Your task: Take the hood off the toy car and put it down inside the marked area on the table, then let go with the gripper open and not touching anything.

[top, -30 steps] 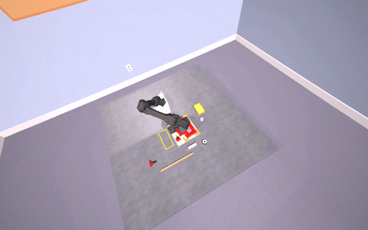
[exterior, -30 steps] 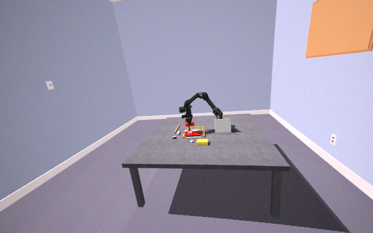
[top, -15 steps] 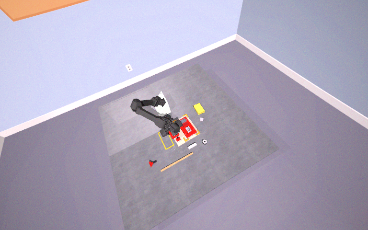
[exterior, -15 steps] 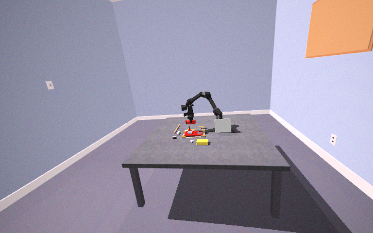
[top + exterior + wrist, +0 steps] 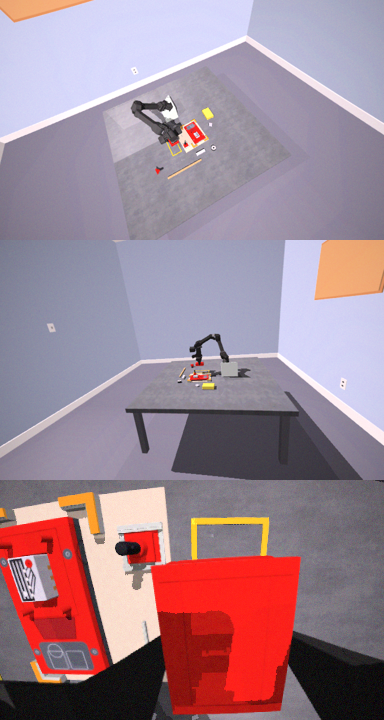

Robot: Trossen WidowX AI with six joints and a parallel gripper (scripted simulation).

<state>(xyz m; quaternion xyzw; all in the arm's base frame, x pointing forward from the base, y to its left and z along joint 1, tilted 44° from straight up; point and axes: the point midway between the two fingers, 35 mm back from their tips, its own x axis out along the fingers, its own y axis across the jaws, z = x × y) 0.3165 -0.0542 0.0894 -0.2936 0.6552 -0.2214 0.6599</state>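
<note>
One gripper (image 5: 227, 680) pinching red hood (image 5: 227, 630); hood between fingers, near yellow-marked area (image 5: 229, 537).

The hood (image 5: 230, 630) looks like smooth, matt red plastic; the counter (image 5: 330, 555) is mottled grey and stone-like; the stick (image 5: 184, 168) at the top view's centre looks wooden.
</note>
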